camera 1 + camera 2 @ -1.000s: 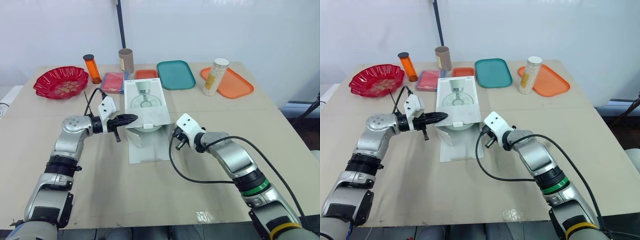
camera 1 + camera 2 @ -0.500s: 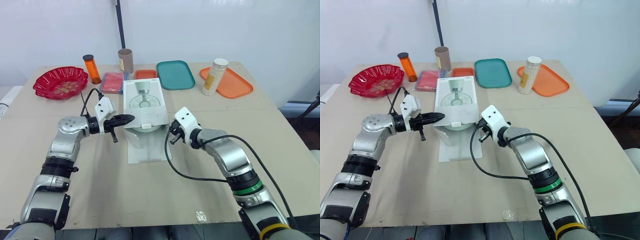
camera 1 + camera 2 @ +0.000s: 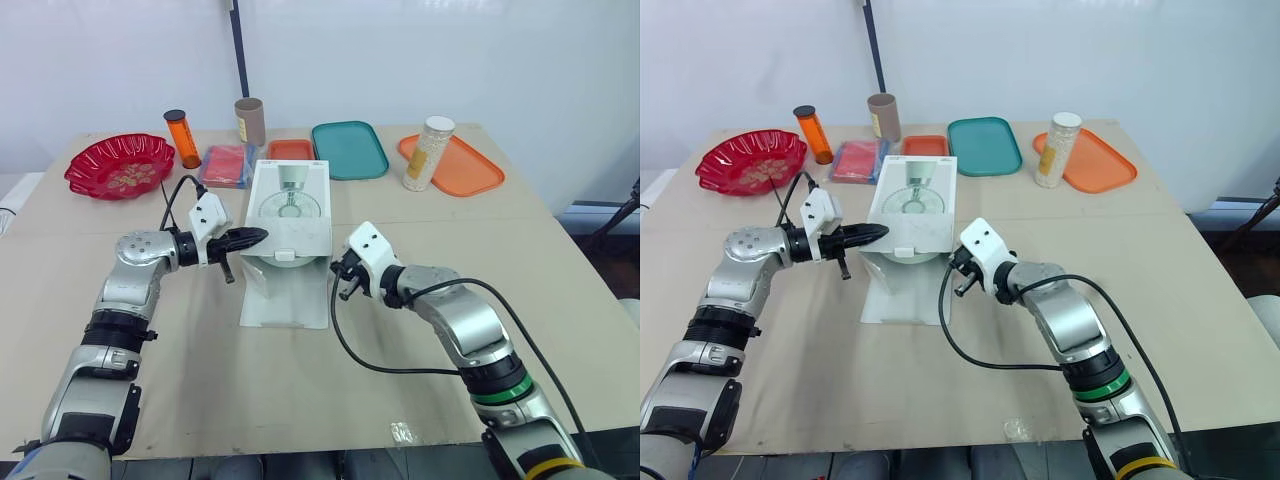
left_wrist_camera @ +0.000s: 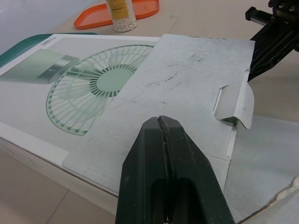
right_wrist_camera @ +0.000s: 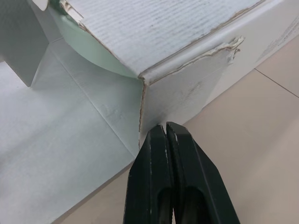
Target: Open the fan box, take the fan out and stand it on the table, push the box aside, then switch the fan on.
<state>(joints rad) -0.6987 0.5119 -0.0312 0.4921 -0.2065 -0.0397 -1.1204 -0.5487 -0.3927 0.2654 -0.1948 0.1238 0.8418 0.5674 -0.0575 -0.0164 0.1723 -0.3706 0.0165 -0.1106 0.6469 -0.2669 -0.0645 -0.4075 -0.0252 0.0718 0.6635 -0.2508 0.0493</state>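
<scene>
Table (image 3: 300,400): pale top; carries all items listed below.
Front flap (image 3: 285,298): lies flat on the table, extending from the box's near end toward the robot.
Right gripper (image 5: 166,126): fingers pressed together, holding nothing. Tips point at the near right bottom corner of the box, where the side wall meets the front flap. Tips are just beside the torn cardboard edge; contact cannot be confirmed.
Left gripper (image 3: 265,236): fingers pressed together, holding nothing. Tips point across the near left edge of the box top, just over the top flap; contact cannot be confirmed.
Box (image 3: 290,205): white, with a fan picture printed on top. Lies at table centre between the two grippers, near end open.
Top flap (image 4: 187,84): plain grey face up, folded back over the near part of the printed top; its small tab bends down at the near edge.
Fan (image 3: 283,257): inside the box; a pale green curved part shows in the open near end, between the two grippers' tips.
Far row, robot's left to right: red bowl (image 3: 118,165), orange bottle (image 3: 182,138), pink packet (image 3: 226,165), tube (image 3: 249,121), small orange tray (image 3: 291,149), teal tray (image 3: 349,150), canister (image 3: 430,153), orange tray (image 3: 460,165).
Canister: upright, at the left edge of the orange tray.
</scene>
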